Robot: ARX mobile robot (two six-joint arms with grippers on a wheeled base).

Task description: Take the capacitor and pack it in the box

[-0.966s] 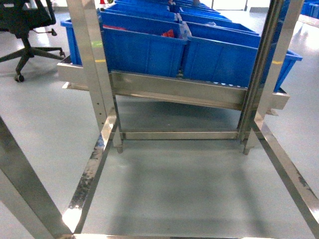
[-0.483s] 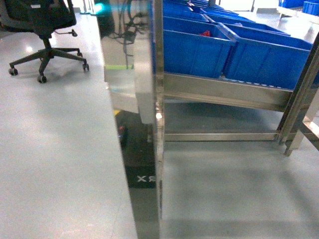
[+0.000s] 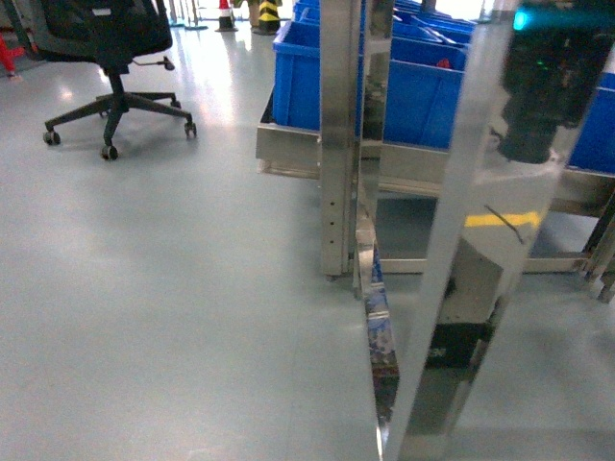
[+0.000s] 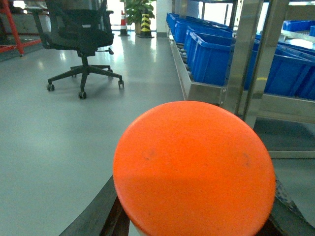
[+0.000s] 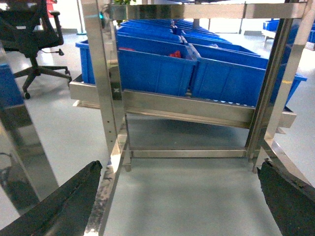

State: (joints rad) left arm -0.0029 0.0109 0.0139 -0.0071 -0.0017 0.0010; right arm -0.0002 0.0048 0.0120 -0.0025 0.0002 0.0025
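Observation:
The capacitor (image 4: 194,167) fills the left wrist view as a bright orange rounded face, very close to the camera. My left gripper (image 4: 194,227) is shut on it; only dark finger edges (image 4: 114,216) show beside and below it. In the right wrist view my right gripper (image 5: 182,196) stands open over bare grey floor, its dark fingers (image 5: 64,206) far apart at the frame's lower corners, with nothing between them. Neither gripper shows in the head view. The box is out of view.
Blue bins (image 5: 152,69) sit in rows on a steel rack (image 5: 187,110). Shiny steel rack posts (image 3: 341,134) stand close in front of the head camera. A black office chair (image 3: 110,38) stands on the grey floor at the left.
The head view has swung left: the rack and blue bins slid to the right of the frame, while the office chair and open floor came in at the left.

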